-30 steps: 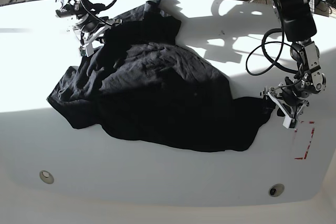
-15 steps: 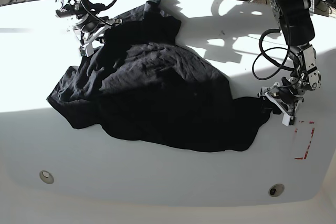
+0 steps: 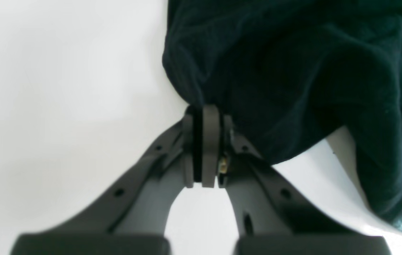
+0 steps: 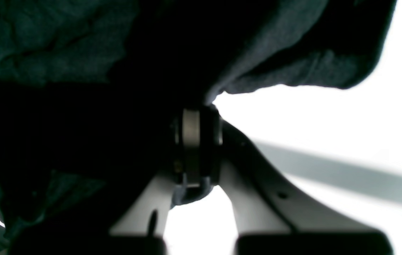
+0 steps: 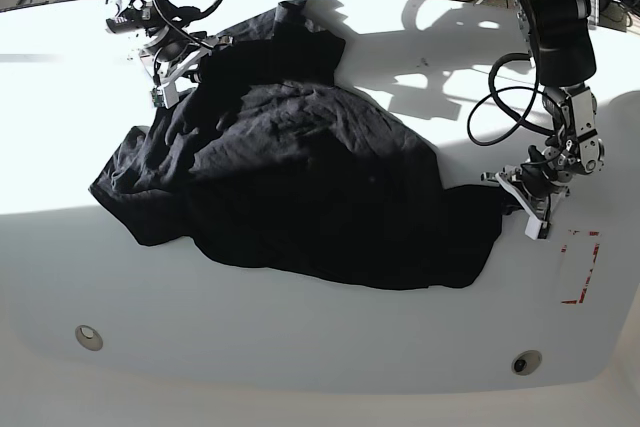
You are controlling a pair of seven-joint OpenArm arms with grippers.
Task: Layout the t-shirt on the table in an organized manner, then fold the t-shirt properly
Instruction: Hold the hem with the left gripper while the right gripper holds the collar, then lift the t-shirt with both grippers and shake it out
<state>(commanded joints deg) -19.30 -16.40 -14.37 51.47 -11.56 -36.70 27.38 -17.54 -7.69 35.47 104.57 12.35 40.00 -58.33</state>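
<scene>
right gripper (image 5: 168, 75): far left of base view, at the back-left edge of the heap; fingers clenched on a bunch of cloth, wrist view shows pads pressed together with fabric pinched between.
t-shirt (image 5: 300, 177): 1 black shirt, crumpled in a heap across the middle of the table, spreading from back-left to front-right; wrinkled, layers bunched over each other; no sleeve or collar clearly readable, tag not seen.
left gripper (image 5: 530, 202): right side of base view, at the shirt's right edge; fingers clenched on the cloth edge, wrist view shows pads closed with a fold of fabric caught at the tips.
table (image 5: 320, 347): 1 white top, bare in front of the shirt; sun and arm shadows at the back.
metal discs: 2, front-left disc (image 5: 88, 336), front-right disc (image 5: 526, 362); both well apart from the shirt.
red dashed mark (image 5: 580, 265): 1, near the right edge, just beside the left gripper, not touched by cloth.
counts: 2 arms, 2 grippers, 1 shirt, 2 discs, 1 mark.
progress: early, my read. Both edges gripped, shirt not yet flat, layout not done, 0 folds made.
left to do: spread it flat, square it up, then every fold.
</scene>
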